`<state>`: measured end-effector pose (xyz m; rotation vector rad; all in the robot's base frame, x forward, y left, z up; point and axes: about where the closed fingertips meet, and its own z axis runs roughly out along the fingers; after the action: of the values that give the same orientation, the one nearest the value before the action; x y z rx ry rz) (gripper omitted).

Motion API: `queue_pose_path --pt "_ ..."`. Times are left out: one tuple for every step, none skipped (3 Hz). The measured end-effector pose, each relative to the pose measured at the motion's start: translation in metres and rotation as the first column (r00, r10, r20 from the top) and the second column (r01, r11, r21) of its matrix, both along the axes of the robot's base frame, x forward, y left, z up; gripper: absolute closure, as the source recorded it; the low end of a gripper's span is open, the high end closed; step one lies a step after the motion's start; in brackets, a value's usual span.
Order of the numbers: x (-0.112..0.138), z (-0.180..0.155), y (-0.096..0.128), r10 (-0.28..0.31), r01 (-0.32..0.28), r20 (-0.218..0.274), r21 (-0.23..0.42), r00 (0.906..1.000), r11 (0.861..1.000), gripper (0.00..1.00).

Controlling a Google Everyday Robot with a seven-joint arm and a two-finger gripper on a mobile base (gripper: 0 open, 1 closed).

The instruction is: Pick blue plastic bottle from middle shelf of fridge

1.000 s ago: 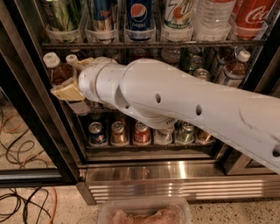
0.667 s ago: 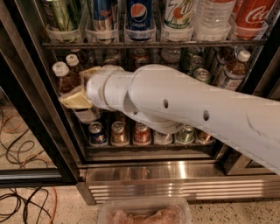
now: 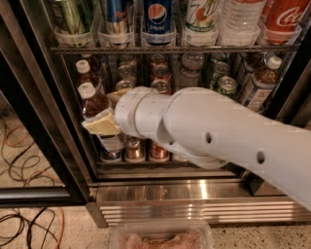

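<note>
My gripper (image 3: 108, 111) reaches from the right into the left side of the fridge (image 3: 194, 204). Its cream fingers (image 3: 101, 126) are shut on the blue plastic bottle (image 3: 92, 102), which has a white cap, dark drink and a white-and-blue label. The bottle leans a little, with its cap up and to the left. A like bottle (image 3: 83, 70) stands behind it. My white arm (image 3: 218, 136) hides most of the middle shelf.
The upper rack (image 3: 170, 49) holds cans and bottles in white trays, among them a Pepsi can (image 3: 158, 14). Another brown-drink bottle (image 3: 262, 80) stands at the right, with cans (image 3: 226, 86) beside it. Cans (image 3: 135, 150) sit below. The black door frame (image 3: 46, 121) is at left, cables (image 3: 24, 160) lie on the floor, and a clear tub (image 3: 160, 237) is below.
My gripper has moved right and down, and the blue plastic bottle has come with it, away from the bottle that stood beside it.
</note>
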<state>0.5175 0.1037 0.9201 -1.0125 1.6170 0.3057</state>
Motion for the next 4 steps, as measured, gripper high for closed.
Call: queue_pose_path --pt "0.0 -0.002 0.0 0.0 0.0 -0.001 0.0 1.0 1.0 1.0" --pt "-0.019 -0.007 -0.025 -0.047 0.047 -0.04 -0.003 0.9981 0.999 1.0" --pt "-0.02 -0.007 -0.025 -0.046 0.046 -0.04 -0.003 0.9981 0.999 1.0" --pt "-0.024 -0.011 -0.037 -0.069 0.069 -0.061 0.008 0.9958 0.998 1.0"
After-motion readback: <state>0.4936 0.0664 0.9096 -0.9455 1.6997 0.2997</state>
